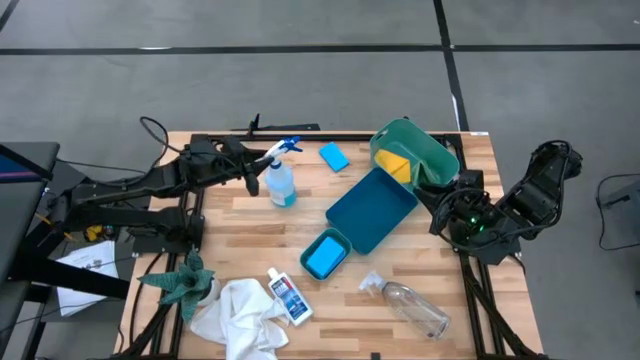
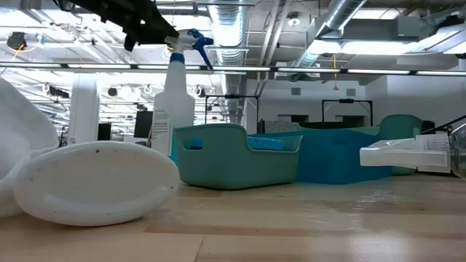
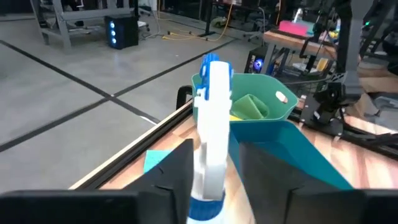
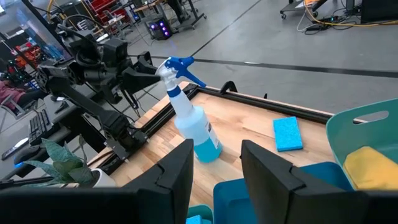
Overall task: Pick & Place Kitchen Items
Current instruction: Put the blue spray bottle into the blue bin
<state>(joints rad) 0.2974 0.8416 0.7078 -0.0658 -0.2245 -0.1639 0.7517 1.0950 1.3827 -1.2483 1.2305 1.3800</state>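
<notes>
The white spray bottle (image 1: 282, 186) with a blue trigger stands upright on its base at the table's far left. My left gripper (image 1: 258, 170) comes at its head level from the left. It is open, with one finger on either side of the bottle's neck (image 3: 210, 155) and a narrow gap on each side. My right gripper (image 4: 216, 146) waits open with nothing between its fingers at the right edge, beside the green bin (image 1: 436, 152), which holds the yellow pad (image 1: 395, 164). A blue sponge (image 1: 334, 156) lies flat behind the blue tray (image 1: 372, 208).
A small teal bin (image 1: 325, 254) holds another blue sponge. Along the near edge lie a clear bottle (image 1: 412, 306), a small blue-labelled white bottle (image 1: 290, 297) and a white cloth (image 1: 240, 316). The green plant (image 1: 183, 281) sits at the near left corner.
</notes>
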